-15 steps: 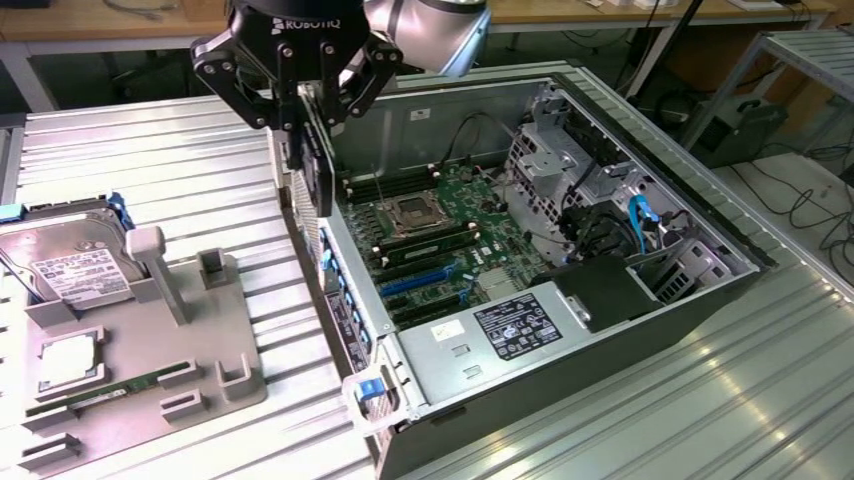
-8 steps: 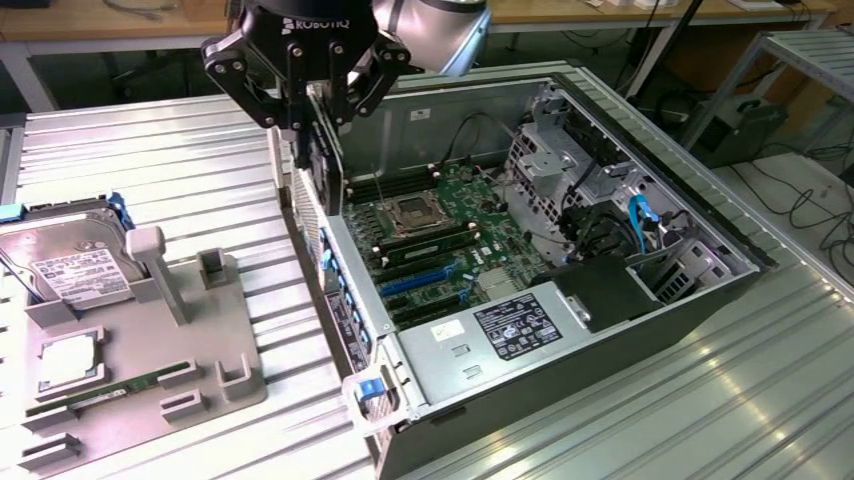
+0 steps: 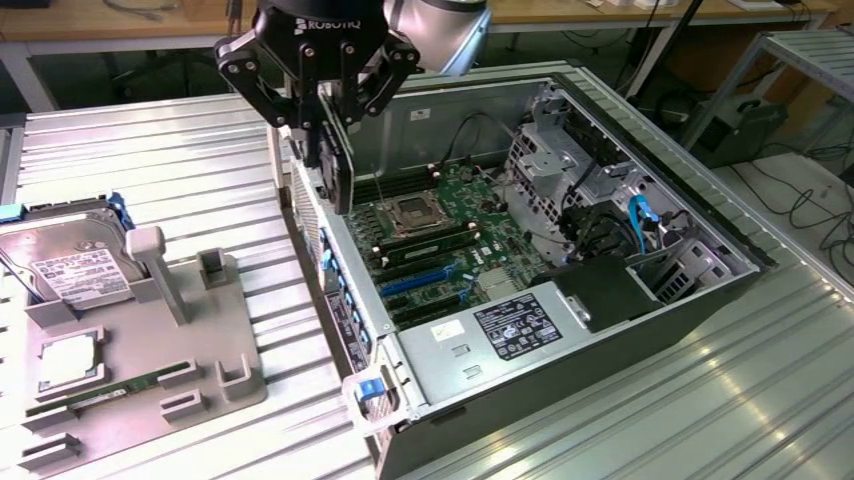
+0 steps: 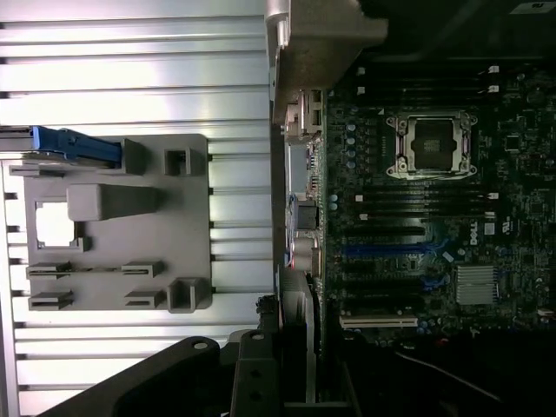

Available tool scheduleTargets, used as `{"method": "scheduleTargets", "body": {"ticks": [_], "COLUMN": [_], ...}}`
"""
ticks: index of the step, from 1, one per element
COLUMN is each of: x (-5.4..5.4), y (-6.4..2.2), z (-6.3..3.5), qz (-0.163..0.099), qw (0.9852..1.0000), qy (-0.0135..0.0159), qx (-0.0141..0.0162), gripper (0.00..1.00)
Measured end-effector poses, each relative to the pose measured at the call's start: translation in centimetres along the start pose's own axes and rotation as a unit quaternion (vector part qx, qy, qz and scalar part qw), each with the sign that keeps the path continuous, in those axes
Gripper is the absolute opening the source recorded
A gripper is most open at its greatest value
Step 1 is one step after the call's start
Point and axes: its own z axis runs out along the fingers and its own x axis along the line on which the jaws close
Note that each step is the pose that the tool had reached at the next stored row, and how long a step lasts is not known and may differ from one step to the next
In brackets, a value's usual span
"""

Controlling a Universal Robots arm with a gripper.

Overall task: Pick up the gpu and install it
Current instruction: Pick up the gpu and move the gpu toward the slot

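Clamped on the gpu (image 3: 336, 180), a thin flat circuit-board card that reads dark and slim edge-on. Gripped by the black, multi-link two-finger gripper (image 3: 324, 150) on the silver arm, jaws drawn partway in and pinching the card's flat faces from either side.

Held clear of the slatted metal table (image 3: 160, 150), over the rear wall of the open grey computer case (image 3: 441, 110) lying on its side. Hangs below the fingers with the long axis apparently running down from the gripper toward the case; hard to be sure from this edge-on angle. Seen from the wrist as a pale strip of gpu (image 4: 300, 334) just beside the case's port-lined rear wall.

Key relation: the blue expansion slots (image 3: 416, 280) on the green motherboard (image 3: 461, 210) lie below the card, toward the exterior view's right and nearer that camera. Not yet over them and not touching the board. Cannot tell whether the card's lower edge is lined up with a slot.

Well apart, on the exterior view's left: a grey moulded fixture tray (image 3: 200, 340) carrying a silver hard drive with a white label (image 3: 74, 260) and a narrow green RAM stick (image 3: 114, 392).
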Motion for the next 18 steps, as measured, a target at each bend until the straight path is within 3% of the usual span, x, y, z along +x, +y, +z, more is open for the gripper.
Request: {"method": "scheduleTargets", "body": {"ticks": [18], "x": [-2.4], "y": [0.05], "z": [0.15], "qz": [0.000], "qw": [1.0000], "qy": [0.0000], "qx": [0.0000], "gripper": [0.28]}}
